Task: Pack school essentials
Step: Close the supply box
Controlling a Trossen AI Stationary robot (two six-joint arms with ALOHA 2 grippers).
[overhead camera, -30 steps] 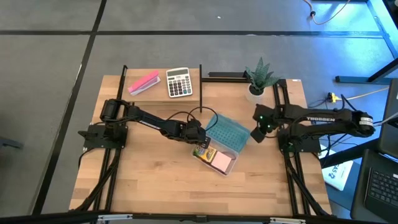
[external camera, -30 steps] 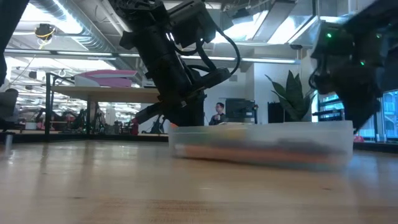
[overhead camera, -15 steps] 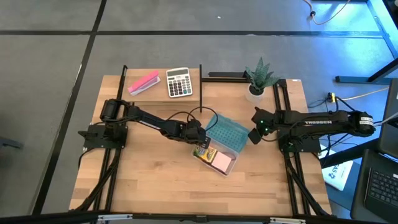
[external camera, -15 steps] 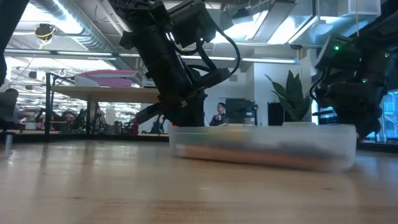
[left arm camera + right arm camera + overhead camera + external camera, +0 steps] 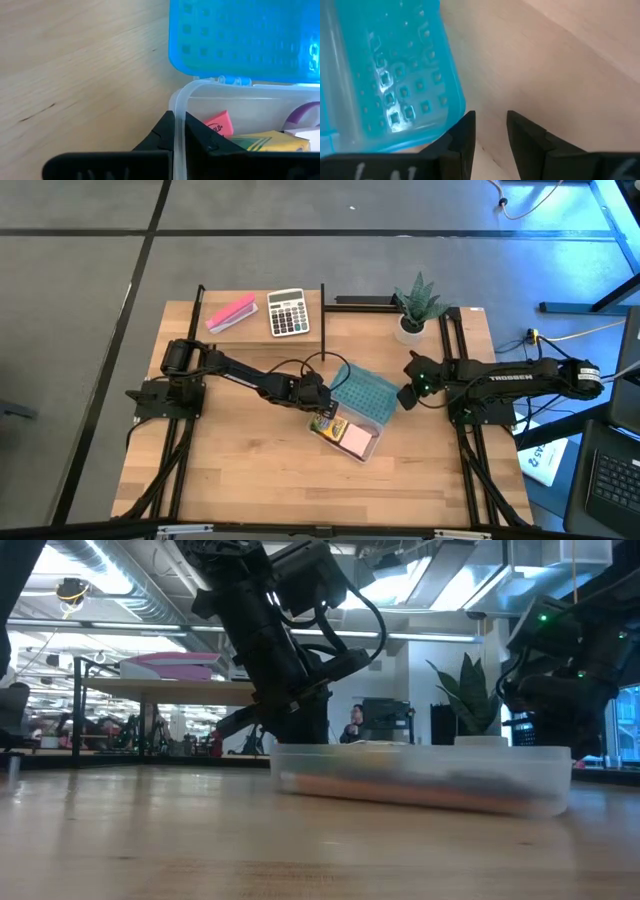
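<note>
The left hand [image 5: 179,131] is closed on the rim of the clear box [image 5: 240,95], which holds the crayon box [image 5: 272,142], the red eraser [image 5: 218,124] and the pink notepad [image 5: 354,439] just beyond its fingertips, while the right hand [image 5: 490,122], slightly open and empty, hovers beside the box's open blue lid [image 5: 385,75] above the surface [image 5: 240,460].

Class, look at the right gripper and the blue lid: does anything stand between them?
Nothing visible does. The right gripper sits open beside the blue lid edge, with only bare table between.
</note>
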